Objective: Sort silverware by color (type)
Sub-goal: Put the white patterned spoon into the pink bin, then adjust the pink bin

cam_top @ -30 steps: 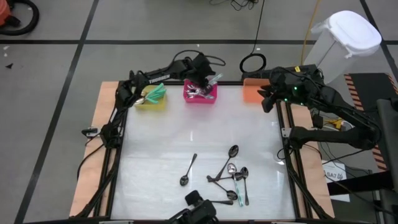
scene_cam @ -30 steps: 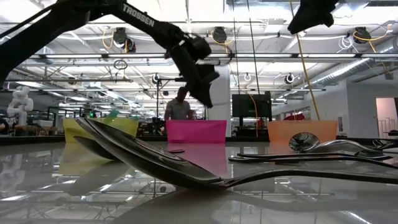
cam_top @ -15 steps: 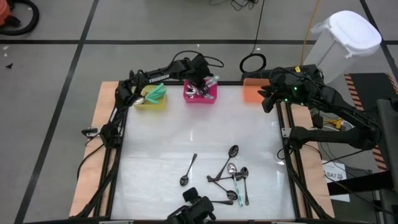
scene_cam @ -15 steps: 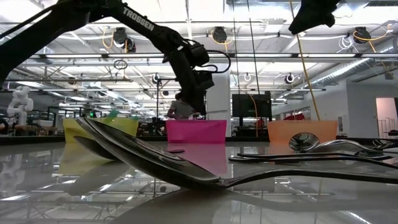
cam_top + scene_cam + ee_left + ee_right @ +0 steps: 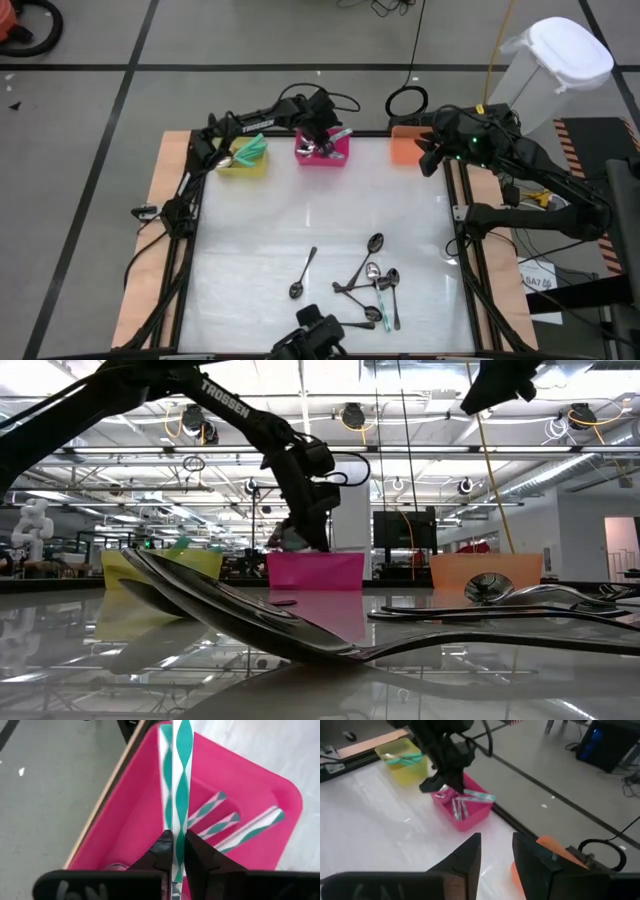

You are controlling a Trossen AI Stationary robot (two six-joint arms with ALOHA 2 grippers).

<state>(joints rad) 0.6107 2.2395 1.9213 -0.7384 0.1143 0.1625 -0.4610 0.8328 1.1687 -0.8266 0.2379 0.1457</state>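
Sorting partly done: left gripper [image 5: 173,851], at table's twelve o'clock, clenched on a teal-handled spoon [image 5: 179,795] over pink bin [image 5: 322,155]; right gripper [image 5: 495,851] parted, idle; about seven loose spoons [image 5: 372,280] remain at five o'clock.

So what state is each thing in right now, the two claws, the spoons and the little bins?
Left gripper: shut on a teal-striped spoon, over the pink bin.
Right gripper: open, empty, raised near the orange bin.
Pink bin: holds several teal-striped spoons.
Yellow bin: holds teal-green items.
Orange bin: contents cannot be told.
Loose spoons: lying on the table, unsorted.
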